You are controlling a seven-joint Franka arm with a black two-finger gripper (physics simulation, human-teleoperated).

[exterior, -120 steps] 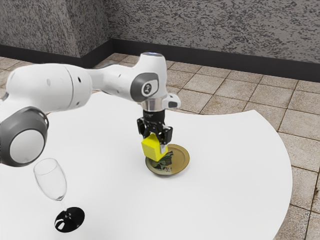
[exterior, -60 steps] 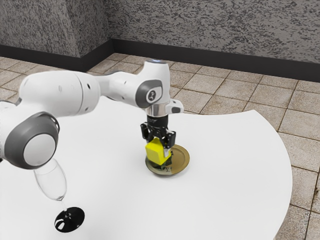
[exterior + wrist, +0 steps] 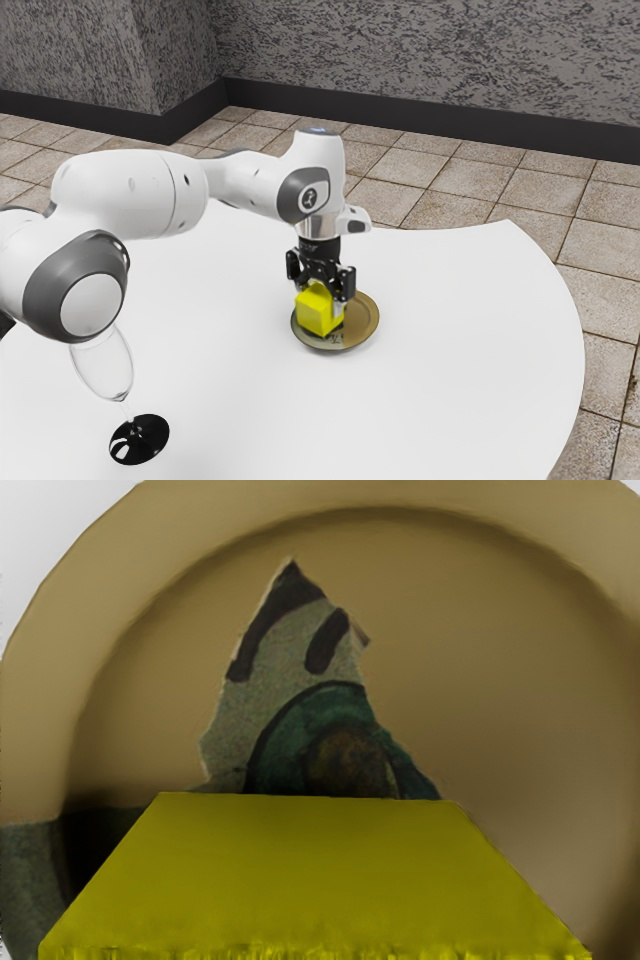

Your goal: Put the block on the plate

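My gripper (image 3: 322, 298) points down over the plate in the exterior view, shut on the yellow block (image 3: 317, 311), with a finger at either side of it. The block looks nearly level and sits low within the plate's outline; whether its underside touches the plate is hard to tell. The round brown-gold plate (image 3: 367, 318) has a dark green and grey pattern partly behind the block. In the wrist view, the yellow block (image 3: 310, 875) lies in front of the plate (image 3: 480, 660), covering part of its patterned middle.
On the white round table (image 3: 450, 340), a clear wine glass (image 3: 103, 365) with a black base stands toward the exterior view's lower left, below the arm's elbow. A grey wall (image 3: 430, 60) rises beyond the tiled floor.
My hand has come down and slightly toward the exterior view's right, carrying the block lower over the plate. The block's tilt has lessened. Plate and glass have stayed put.
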